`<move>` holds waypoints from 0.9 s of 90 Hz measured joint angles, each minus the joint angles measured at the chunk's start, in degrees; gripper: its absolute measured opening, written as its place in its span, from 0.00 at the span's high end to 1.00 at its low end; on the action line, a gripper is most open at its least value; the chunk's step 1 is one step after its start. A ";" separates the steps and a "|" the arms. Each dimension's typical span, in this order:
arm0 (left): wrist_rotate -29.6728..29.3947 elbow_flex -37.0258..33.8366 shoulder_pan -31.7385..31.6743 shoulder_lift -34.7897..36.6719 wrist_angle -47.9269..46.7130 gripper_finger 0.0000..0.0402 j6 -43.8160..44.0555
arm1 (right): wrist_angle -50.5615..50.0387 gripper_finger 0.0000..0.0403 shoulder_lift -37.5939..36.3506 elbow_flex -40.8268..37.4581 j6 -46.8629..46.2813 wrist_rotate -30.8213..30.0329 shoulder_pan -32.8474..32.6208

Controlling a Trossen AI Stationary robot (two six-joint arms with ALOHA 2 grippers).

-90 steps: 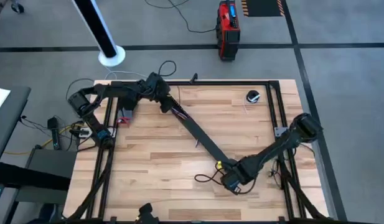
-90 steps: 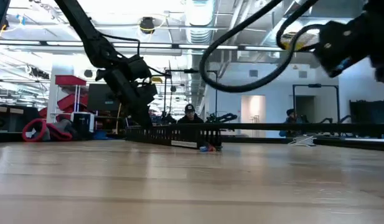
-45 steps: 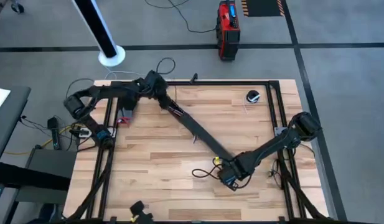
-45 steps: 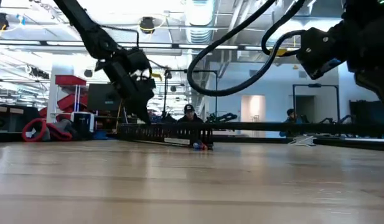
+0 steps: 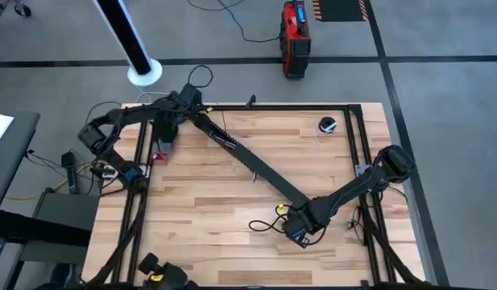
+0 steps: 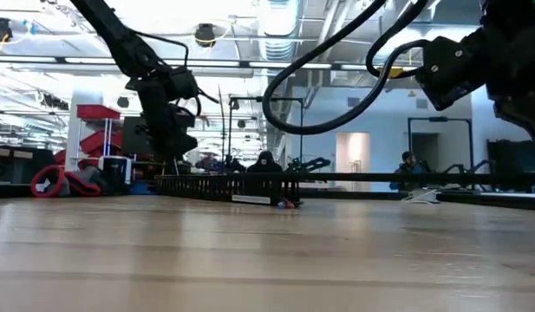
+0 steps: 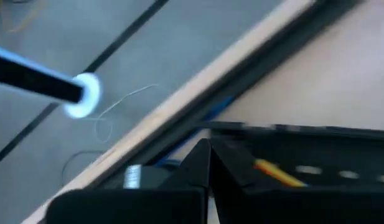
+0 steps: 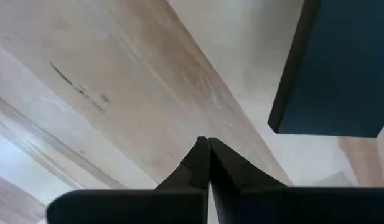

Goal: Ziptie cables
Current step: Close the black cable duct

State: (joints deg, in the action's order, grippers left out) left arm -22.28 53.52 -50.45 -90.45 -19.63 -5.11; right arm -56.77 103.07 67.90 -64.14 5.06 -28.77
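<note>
Both tools are clenched: the left tool [image 5: 186, 103] and right tool [image 5: 300, 229] flank the black channel [image 5: 256, 167].

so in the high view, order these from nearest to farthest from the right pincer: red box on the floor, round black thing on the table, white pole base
From the right pincer:
1. Round black thing, table's far right part.
2. Red box, on the floor beyond the table.
3. White pole base, floor, far left.

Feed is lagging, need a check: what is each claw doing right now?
Left claw: shut, at the channel's far end; no grip visible.
Right claw: shut, empty, at the channel's near end.
</note>
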 joint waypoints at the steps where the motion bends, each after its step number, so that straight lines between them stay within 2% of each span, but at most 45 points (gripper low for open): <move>1: 0.07 0.00 -0.25 -0.12 0.01 1.00 -0.03 | 0.00 1.00 0.00 0.00 0.00 -0.11 0.00; 11: 2.85 0.00 -2.62 -1.50 0.08 1.00 0.03 | -0.04 1.00 0.00 0.00 0.31 -0.46 0.04; 35: 4.49 0.11 -4.43 -8.44 1.90 1.00 0.64 | -0.20 1.00 0.00 0.00 0.72 -0.49 0.05; 43: 7.51 0.23 -4.49 -9.66 1.97 1.00 0.70 | -0.19 1.00 0.00 0.00 1.02 -0.48 0.20; 51: 10.66 0.28 -4.32 -10.21 2.21 1.00 0.66 | -0.24 1.00 0.00 0.00 1.25 -0.48 0.42; 81: 13.62 0.06 -1.79 -10.46 3.46 1.00 0.38 | 0.29 1.00 0.00 0.00 3.04 -0.53 1.07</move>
State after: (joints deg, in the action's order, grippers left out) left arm -8.67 53.57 -52.24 -100.91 -16.17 -4.73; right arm -56.49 103.07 67.90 -61.10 4.53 -27.70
